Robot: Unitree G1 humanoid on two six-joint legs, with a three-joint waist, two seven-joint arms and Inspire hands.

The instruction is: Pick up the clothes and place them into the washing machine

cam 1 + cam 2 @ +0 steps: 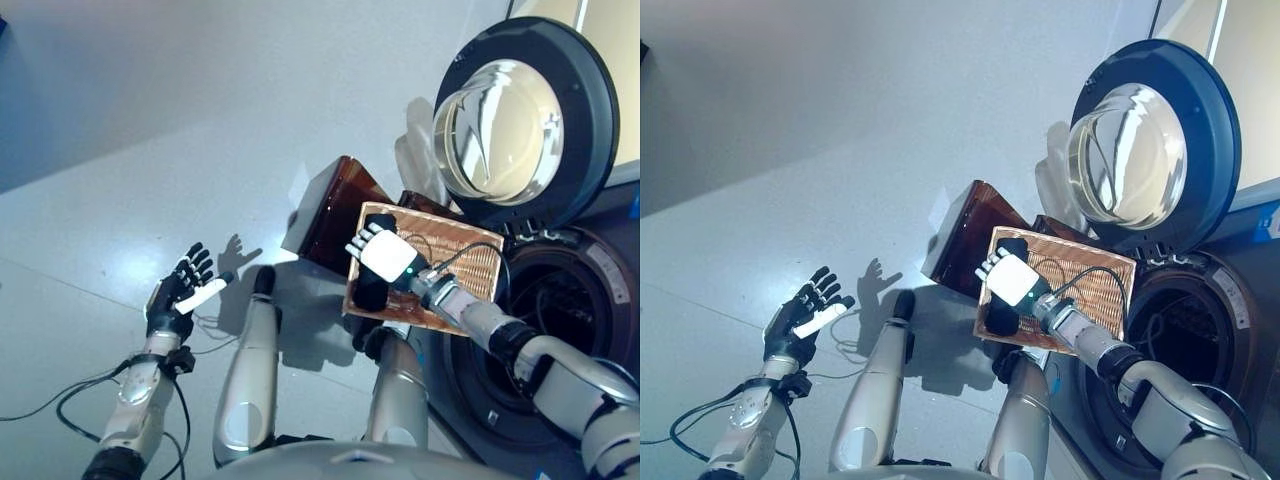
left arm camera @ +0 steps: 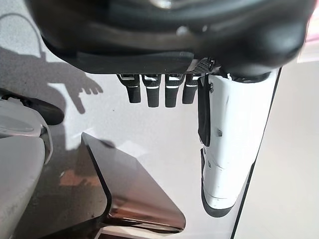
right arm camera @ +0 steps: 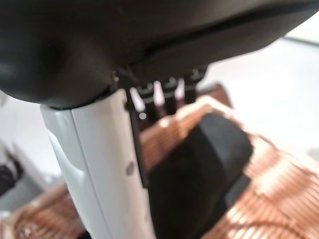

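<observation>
Right robot hand [image 1: 1012,281]: reached over the basket [image 1: 1095,285], fingers spread over the dark clothes [image 3: 199,169]; not gripping.
Left robot hand [image 1: 180,290]: raised over the floor [image 1: 150,130], fingers spread, empty.
Washer [image 1: 560,290]: door [image 1: 520,120] open, beside the basket.

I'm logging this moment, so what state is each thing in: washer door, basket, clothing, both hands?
Washing machine door: swung fully open.
Woven basket: beside the open drum, holding dark clothing.
Dark clothing: in the basket, under the right hand.
Right hand: over the clothing, not gripping.
Left hand: open, empty, above the floor.
</observation>
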